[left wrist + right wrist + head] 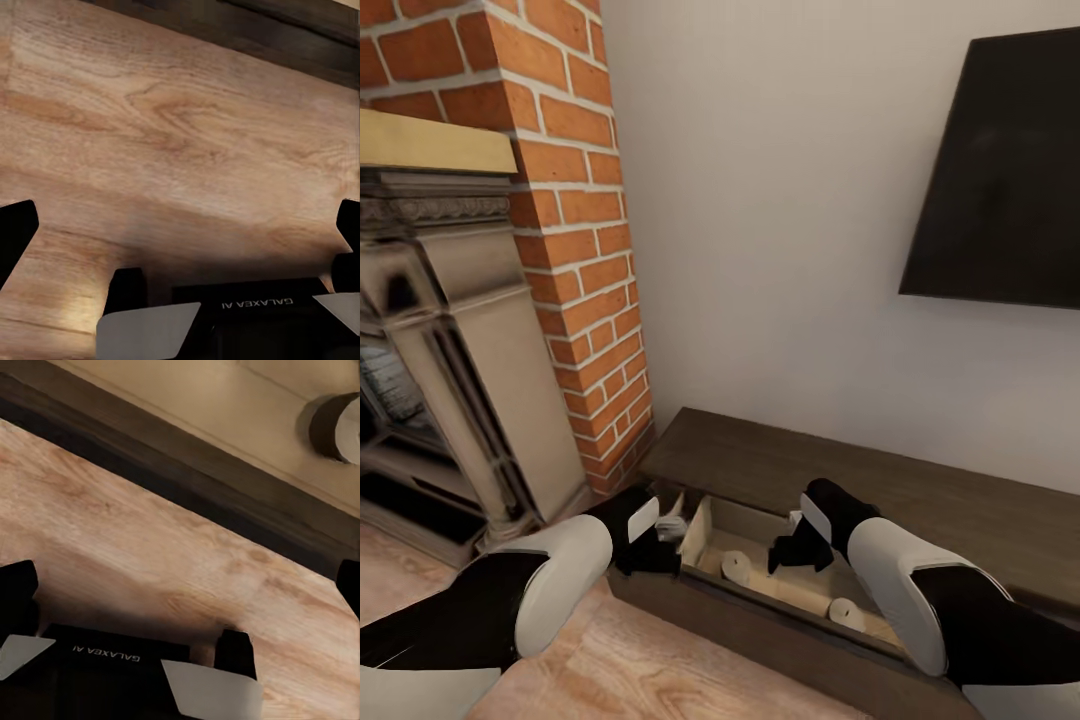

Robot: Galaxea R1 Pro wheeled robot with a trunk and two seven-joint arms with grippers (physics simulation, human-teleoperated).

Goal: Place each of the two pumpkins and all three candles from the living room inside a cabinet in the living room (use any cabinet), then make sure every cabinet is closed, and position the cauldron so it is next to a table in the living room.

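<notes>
We observe the cabinet [880, 490] with one drawer [705, 528] pulled out. Two candles lie inside it: one candle [737, 567] near the right gripper [792, 553], the second candle [847, 613] farther along the drawer. The right gripper's jaws stand released over the plank floor in front of the drawer, holding nothing. The left gripper [660, 545] sits at the drawer's near end; its jaws also stand spread, over the plank floor [172, 142]. The fireplace [450, 330] and TV [1010, 170] flank the unit.

Even soft light, slight blur.
</notes>
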